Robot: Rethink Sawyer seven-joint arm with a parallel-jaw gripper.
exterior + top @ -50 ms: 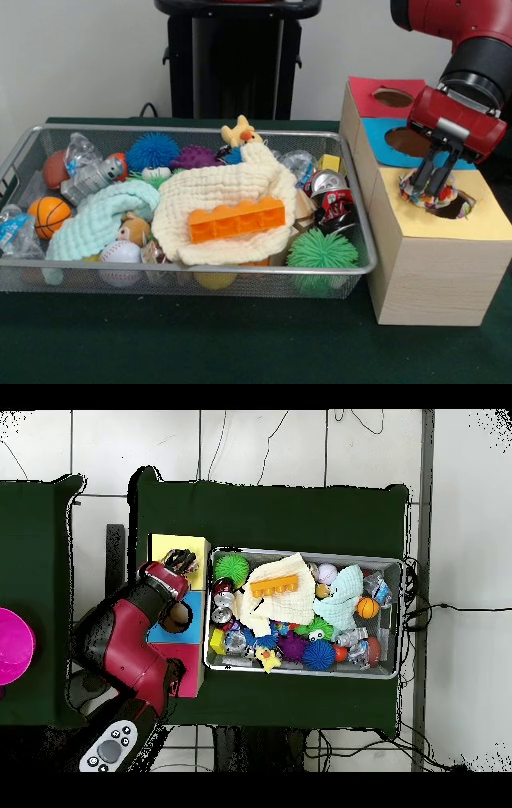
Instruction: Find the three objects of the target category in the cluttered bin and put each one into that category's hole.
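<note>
An orange brick on cream cloth; box tops yellow, blue, red; multicoloured patterned cloth.

A small multicoloured patterned soft object sits at the mouth of the round hole in the yellow top panel of the wooden box, pinched between the gripper's fingers.

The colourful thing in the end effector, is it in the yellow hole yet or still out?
Partly in. The end effector holds the colourful object at the yellow hole, its lower part at the rim, not released.
</note>
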